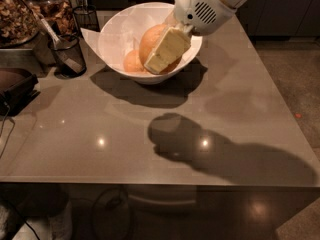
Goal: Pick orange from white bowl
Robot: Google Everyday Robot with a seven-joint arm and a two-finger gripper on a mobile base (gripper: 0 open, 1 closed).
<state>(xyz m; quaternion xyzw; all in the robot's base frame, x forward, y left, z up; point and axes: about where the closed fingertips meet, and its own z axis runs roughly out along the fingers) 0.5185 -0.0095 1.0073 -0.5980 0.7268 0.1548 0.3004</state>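
The white bowl (114,21), lined with white paper, stands at the back of the grey table. My gripper (153,59) reaches down over it from the upper right and is shut on the orange (148,41), a smooth light-orange fruit held against the broad cream finger (167,49). The other finger is hidden behind the fruit. The orange sits high, above the bowl's rim. A second, smaller orange fruit (131,63) lies in the bowl to the lower left of it.
A small black mesh cup (67,54) with a utensil stands left of the bowl. Containers of dried food (17,14) are at the back left. A dark object (15,86) lies at the left edge. The table's front edge (160,184) is below.
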